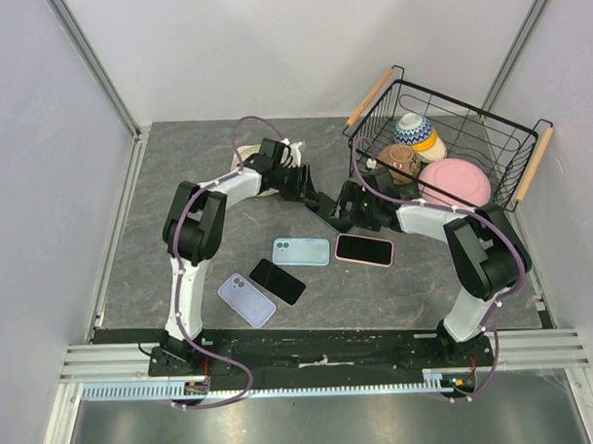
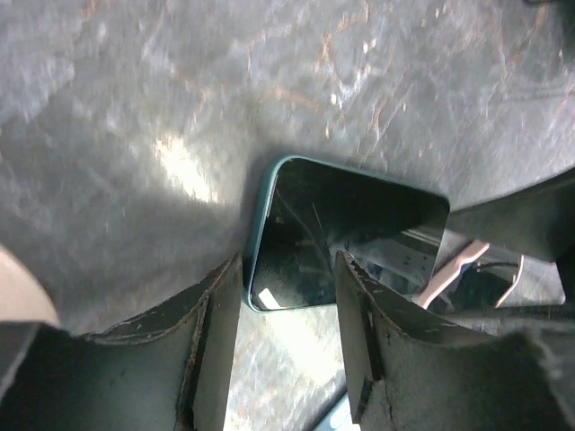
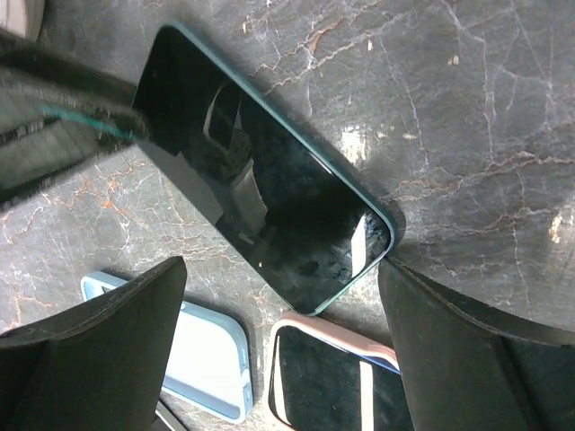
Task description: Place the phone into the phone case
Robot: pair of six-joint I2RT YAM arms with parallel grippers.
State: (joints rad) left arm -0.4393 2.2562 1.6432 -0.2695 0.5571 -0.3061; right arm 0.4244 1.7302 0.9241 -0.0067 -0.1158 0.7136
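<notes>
A dark-screened phone point(image 1: 320, 204) point(image 2: 350, 224) point(image 3: 260, 197) with a teal edge lies screen-up on the grey table between both grippers. My left gripper point(image 1: 300, 188) point(image 2: 287, 260) stands over its far end, jaws apart. One finger is beside the phone's edge and the other over its screen; I cannot tell if they touch it. My right gripper point(image 1: 343, 209) point(image 3: 280, 269) is wide open at the phone's other end, holding nothing. An empty light blue phone case point(image 1: 301, 251) point(image 3: 202, 359) lies just nearer.
A phone in a pink case point(image 1: 364, 249) point(image 3: 332, 377) lies right of the blue case. A black phone point(image 1: 277, 281) and a lavender phone or case point(image 1: 247, 300) lie nearer the front. A wire basket point(image 1: 473, 103) with bowls stands at the back right.
</notes>
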